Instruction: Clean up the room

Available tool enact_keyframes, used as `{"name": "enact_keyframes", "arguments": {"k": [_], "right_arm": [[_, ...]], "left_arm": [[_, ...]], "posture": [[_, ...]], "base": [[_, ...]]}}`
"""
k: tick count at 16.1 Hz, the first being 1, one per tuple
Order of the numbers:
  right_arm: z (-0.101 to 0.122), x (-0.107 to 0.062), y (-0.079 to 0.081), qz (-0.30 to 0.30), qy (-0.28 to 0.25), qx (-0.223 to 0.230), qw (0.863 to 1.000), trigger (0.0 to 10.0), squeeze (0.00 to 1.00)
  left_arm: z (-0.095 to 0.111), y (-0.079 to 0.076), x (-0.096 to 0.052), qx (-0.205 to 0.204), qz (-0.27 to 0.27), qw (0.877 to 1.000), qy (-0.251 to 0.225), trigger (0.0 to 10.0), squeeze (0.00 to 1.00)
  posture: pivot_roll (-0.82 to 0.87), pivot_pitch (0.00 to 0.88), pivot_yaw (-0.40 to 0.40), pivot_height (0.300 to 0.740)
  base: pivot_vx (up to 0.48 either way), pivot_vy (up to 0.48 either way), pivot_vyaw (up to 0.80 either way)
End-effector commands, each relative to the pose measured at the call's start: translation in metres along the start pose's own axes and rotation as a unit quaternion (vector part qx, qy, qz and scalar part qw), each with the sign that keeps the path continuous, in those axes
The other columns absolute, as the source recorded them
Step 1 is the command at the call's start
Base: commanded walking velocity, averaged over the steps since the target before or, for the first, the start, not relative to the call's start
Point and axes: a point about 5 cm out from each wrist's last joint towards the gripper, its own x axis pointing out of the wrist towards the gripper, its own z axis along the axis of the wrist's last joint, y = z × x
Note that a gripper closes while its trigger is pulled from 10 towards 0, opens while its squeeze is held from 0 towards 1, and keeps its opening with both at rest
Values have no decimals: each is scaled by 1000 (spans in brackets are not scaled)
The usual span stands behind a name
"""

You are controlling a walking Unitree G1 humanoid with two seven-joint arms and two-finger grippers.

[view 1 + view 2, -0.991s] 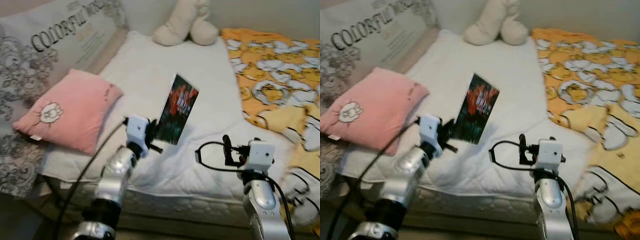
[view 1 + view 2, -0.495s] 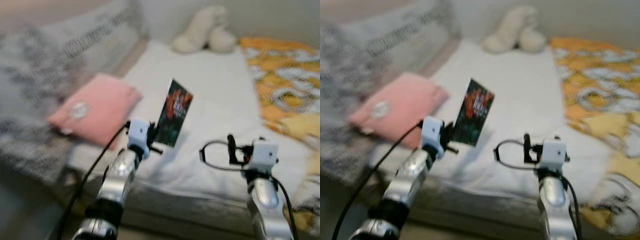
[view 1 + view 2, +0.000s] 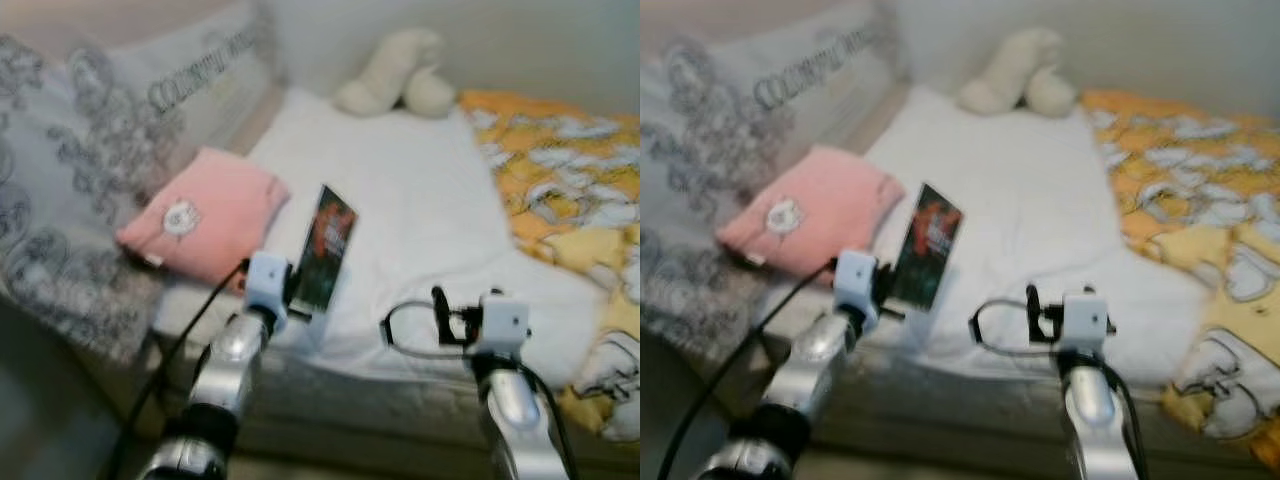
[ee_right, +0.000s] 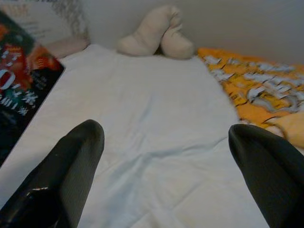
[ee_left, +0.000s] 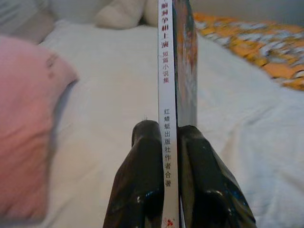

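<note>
The left pincer (image 3: pixel 300 290) is clenched on the lower edge of a book (image 3: pixel 322 248), holding it upright and clear of the bed (image 3: pixel 420 200), presumably for carrying off. A pink pillow (image 3: pixel 205 215) lies at 10 o'clock of the book. The right pincer (image 4: pixel 166 156) hovers released over the sheet, free to assist.

Bed (image 3: pixel 400 210) with white sheet stands against a pale wall (image 3: pixel 560 40). Pink cushion (image 3: pixel 205 215) lies on its left side, beside a large grey patterned pillow (image 3: pixel 90 170). Cream plush toy (image 3: pixel 395 72) rests at the far edge. Orange patterned blanket (image 3: pixel 560 170) covers the right side.
</note>
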Motion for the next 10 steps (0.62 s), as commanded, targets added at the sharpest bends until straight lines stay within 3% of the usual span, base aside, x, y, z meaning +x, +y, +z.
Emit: {"name": "enact_keyframes", "arguments": {"k": [1, 10], "right_arm": [[6, 6, 7, 13, -12, -5, 1000, 10000, 0], [3, 4, 5, 7, -10, -7, 1000, 10000, 0]], "left_arm": [[17, 3, 5, 22, -5, 999, -36, 10000, 0], [16, 7, 10, 42, 12, 999, -30, 10000, 0]], "posture": [[81, 0, 8, 740], [72, 0, 14, 740]], "base": [[480, 0, 0], [480, 0, 0]]}}
